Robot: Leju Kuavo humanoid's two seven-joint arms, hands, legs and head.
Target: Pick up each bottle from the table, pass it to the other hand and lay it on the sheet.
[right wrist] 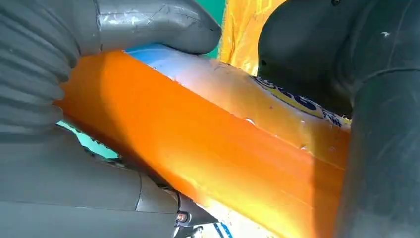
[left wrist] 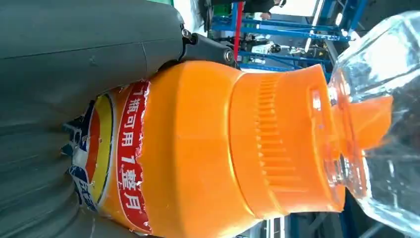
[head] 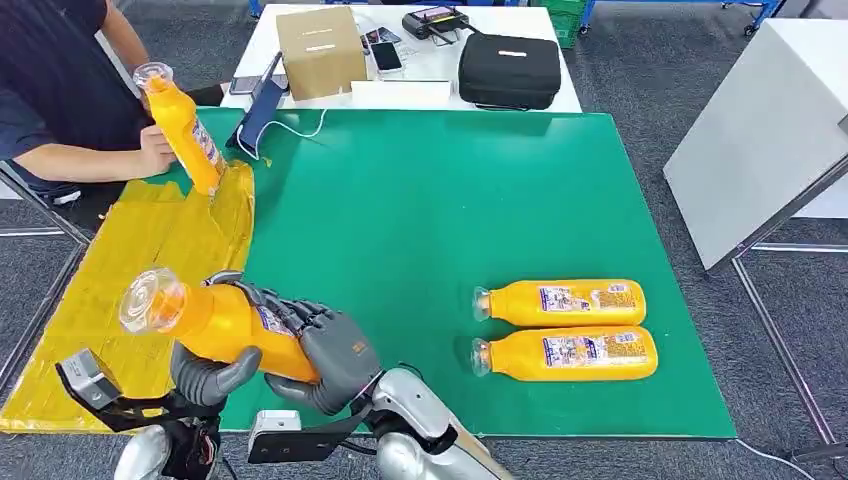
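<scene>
Bottle, orange with a clear cap, lay gripped in both robot hands at the near edge of the green table, cap pointing left. The right hand wrapped its dark fingers over the bottle's lower body; the left hand clasped it from below, thumb curled against the side. Beneath and to the left lay the yellow sheet. At its far end a person's hand held a second bottle upright. Two more bottles lay side by side, well apart on the right.
</scene>
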